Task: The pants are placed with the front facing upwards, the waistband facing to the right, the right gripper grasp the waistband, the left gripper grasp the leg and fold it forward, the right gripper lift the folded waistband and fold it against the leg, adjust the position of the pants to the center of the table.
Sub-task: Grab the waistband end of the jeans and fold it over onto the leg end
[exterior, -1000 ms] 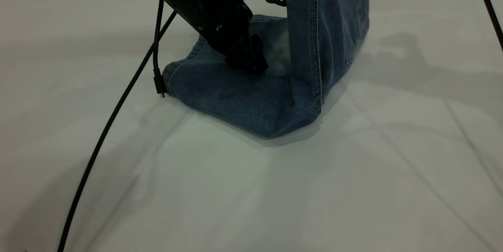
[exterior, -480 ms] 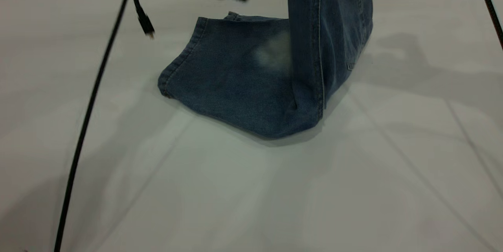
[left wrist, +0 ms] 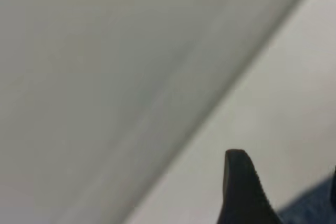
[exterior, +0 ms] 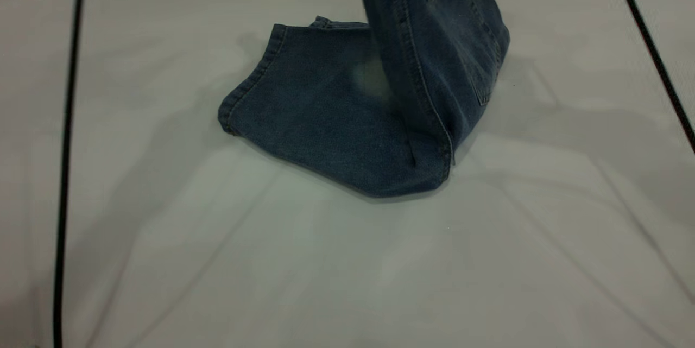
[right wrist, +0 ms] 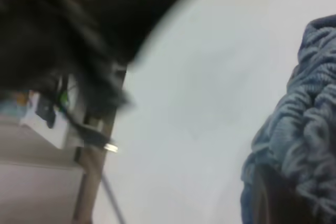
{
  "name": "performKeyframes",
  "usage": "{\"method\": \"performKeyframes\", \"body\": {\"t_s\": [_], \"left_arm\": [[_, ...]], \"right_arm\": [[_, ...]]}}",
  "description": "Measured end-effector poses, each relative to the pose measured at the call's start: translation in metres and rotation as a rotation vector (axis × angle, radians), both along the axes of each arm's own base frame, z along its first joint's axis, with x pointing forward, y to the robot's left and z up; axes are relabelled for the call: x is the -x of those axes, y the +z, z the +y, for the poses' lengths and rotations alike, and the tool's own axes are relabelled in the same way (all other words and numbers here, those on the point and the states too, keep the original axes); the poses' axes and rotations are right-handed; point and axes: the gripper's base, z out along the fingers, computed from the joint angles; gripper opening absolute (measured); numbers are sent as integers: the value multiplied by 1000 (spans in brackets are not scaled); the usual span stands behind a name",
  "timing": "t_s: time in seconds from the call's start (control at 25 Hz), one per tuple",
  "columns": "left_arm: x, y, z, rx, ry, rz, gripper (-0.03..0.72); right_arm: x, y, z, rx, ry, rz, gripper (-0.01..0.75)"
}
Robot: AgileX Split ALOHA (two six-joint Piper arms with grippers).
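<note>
Pants [exterior: 336,114] seen near counter [exterior: 326,261] centre: blue denim, tan stitching, pale faded patch on flat-lying leg at left. Waistband end raised upright at right, leaning over leg, back pocket shown. Left tool [left wrist: 247,192] held just off denim edge; part open. Right tool [right wrist: 278,192] seen bunched in gathered denim, clamped.
</note>
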Motion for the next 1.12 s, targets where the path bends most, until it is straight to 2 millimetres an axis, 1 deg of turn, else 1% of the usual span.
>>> {"method": "performKeyframes", "body": {"t_s": [0.08,0.2,0.36,0.44,0.56,0.84,0.96,1.0,1.12], "left_arm": [[7,24,3,34,17,-50,378],[17,53,8,62,30,-124,378],[30,81,13,114,40,-167,378],[34,90,15,149,51,-171,378],[37,94,15,162,50,-170,378],[42,88,11,147,-10,-93,378],[42,87,10,145,-13,-89,378],[42,87,10,145,-13,-89,378],[42,87,10,144,-14,-88,378]], "right_arm": [[2,-2,9,24,-2,-1,67],[4,-4,21,67,0,-22,67],[6,-9,34,110,-13,-25,67],[6,-16,41,135,-11,-23,67],[1,-26,51,125,-3,-3,67],[-20,-51,74,109,19,9,67],[-26,-65,81,101,17,27,67],[-27,-73,82,101,21,39,67],[-26,-88,83,120,55,42,67]]}}
